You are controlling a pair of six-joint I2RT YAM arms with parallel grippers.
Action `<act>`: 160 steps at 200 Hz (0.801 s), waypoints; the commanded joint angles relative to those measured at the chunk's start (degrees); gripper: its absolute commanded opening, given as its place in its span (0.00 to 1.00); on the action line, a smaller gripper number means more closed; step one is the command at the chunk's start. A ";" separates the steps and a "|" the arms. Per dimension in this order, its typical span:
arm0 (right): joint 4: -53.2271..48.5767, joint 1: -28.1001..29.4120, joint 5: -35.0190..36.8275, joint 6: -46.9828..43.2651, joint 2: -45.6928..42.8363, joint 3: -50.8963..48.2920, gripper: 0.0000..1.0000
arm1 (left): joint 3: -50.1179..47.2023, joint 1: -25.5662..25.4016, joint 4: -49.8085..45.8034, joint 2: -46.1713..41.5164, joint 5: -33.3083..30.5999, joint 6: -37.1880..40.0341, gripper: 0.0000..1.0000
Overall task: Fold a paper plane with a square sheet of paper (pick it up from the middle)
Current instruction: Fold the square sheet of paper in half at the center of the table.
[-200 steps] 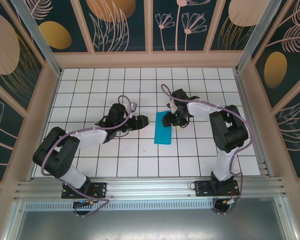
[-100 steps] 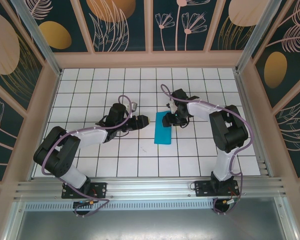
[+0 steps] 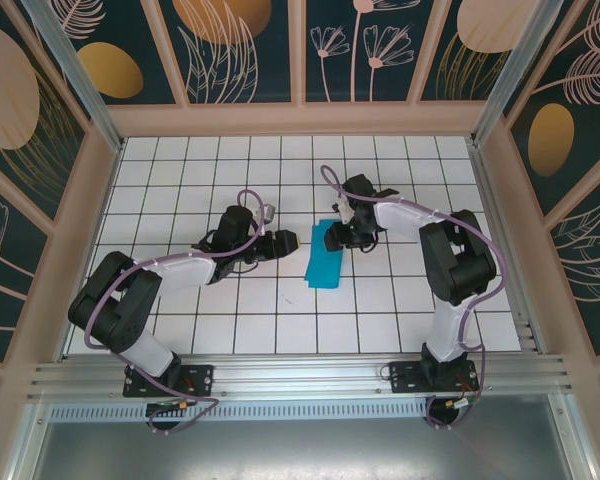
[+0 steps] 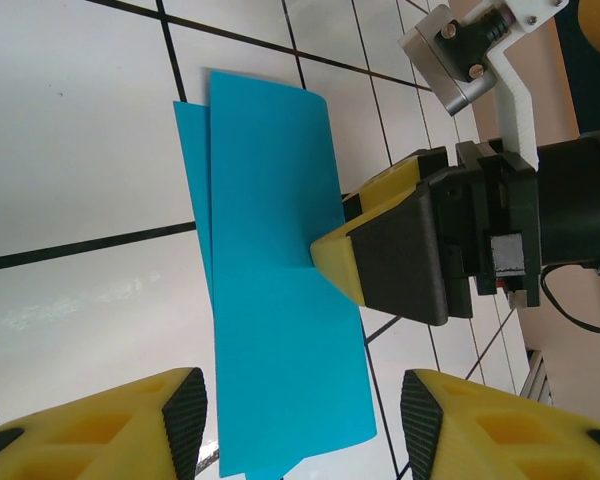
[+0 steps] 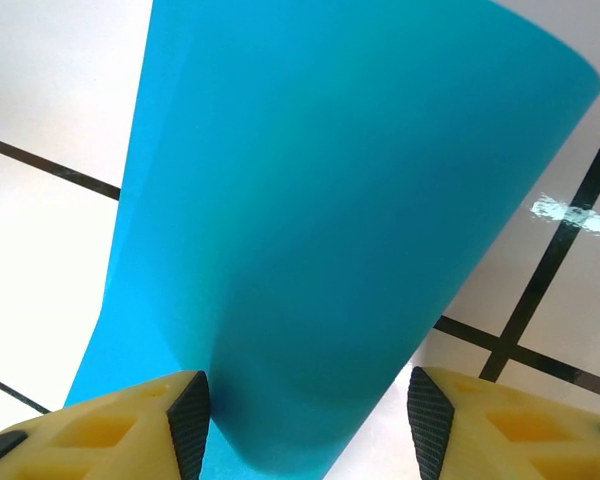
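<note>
As cyan paper (image 4: 280,280) lies folded, right end effector (image 5: 300,425) touching it

overhead view looking down from near edge, 2 wrist views close, all share blue paper (image 3: 324,262)

paper (image 5: 310,200): near end cut off at btm of rt wrist view, far edge at top

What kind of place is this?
Probably a robot practice booth: a left arm and right arm bolted at a white tiled table, flower-patterned panels walling it in, folded blue paper between them.
</note>
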 commanded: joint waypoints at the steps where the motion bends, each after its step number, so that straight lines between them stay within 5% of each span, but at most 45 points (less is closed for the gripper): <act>1: -2.23 0.32 -0.39 -2.17 1.06 0.43 0.58 | 1.32 -0.48 -0.88 0.65 0.31 1.30 0.57; 160: -0.24 0.30 -2.22 -2.19 0.67 -1.53 0.59 | 2.12 -1.02 -0.36 1.52 0.52 0.96 0.57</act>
